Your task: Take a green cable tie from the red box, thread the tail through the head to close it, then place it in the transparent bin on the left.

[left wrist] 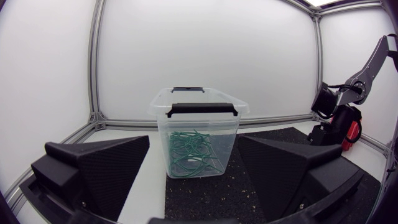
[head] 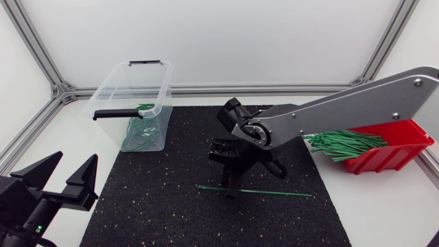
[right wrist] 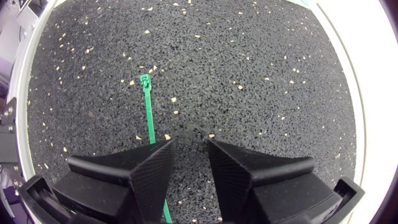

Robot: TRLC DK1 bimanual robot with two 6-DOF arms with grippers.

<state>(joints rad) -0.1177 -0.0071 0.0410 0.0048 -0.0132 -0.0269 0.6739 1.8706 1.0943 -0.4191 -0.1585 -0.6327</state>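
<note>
A single green cable tie (head: 274,193) lies flat on the black mat, its head end (right wrist: 144,79) ahead of my right gripper (right wrist: 189,155). That gripper (head: 232,192) points down onto the tie, its fingers narrowly apart. The strap runs under the left fingertip (right wrist: 146,165), and nothing is pinched between the two. The red box (head: 391,152) at the right holds several green ties (head: 346,143). The transparent bin (head: 116,82) stands at the back left with looped green ties (left wrist: 191,152) inside. My left gripper (head: 74,163) is open at the front left, facing the bin (left wrist: 199,107).
The black mat (head: 164,206) covers the table's middle. Aluminium frame rails (head: 41,120) run along the back and side edges. My right arm (left wrist: 339,106) shows beyond the bin in the left wrist view.
</note>
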